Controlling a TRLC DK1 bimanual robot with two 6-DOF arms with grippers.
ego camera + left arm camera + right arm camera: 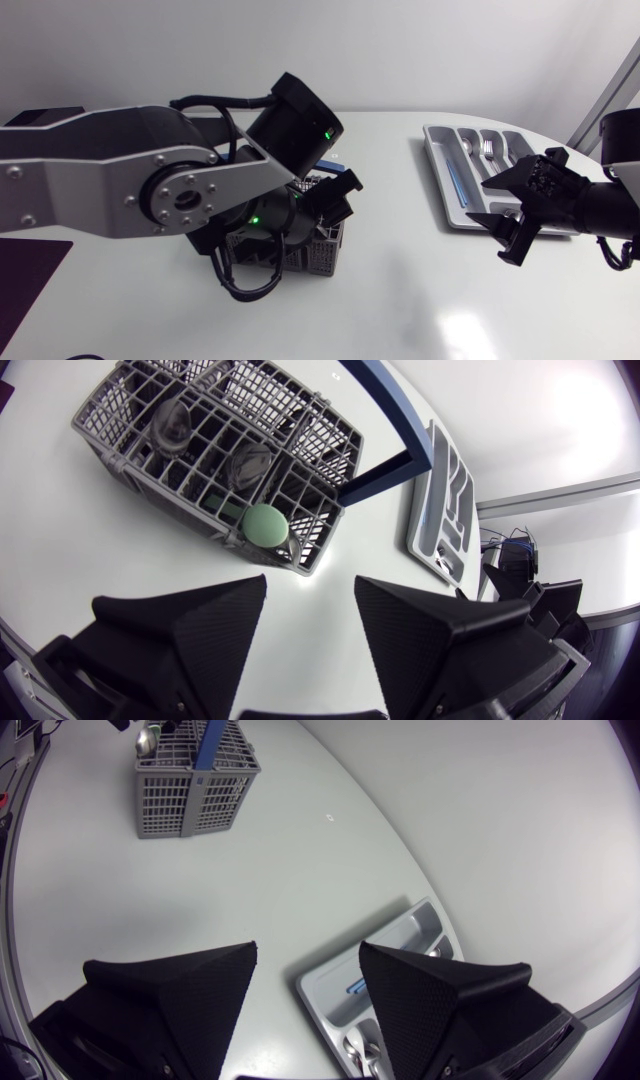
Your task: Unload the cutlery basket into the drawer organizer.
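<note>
Left wrist view: our left gripper (310,628) hangs spread, empty, over the cutlery basket (100,430). Next: close on, probably, the green-headed utensil (265,525). Right gripper (305,985) spread over drawer organizer (415,925).

1. A white table (420,290) with a smooth, slightly glossy top fills most of the head view.
2. Its far edge runs straight along the back, and toward the right it bends round in a curve.
3. Behind that edge stands a plain pale wall (400,50), evenly lit and unmarked.
4. Light from above leaves a soft bright patch (465,335) on the near part of the table.
5. Soft grey shadows with blurred edges lie on the top.
6. In the right wrist view a small pale speck (330,817) sits on the bare surface.
</note>
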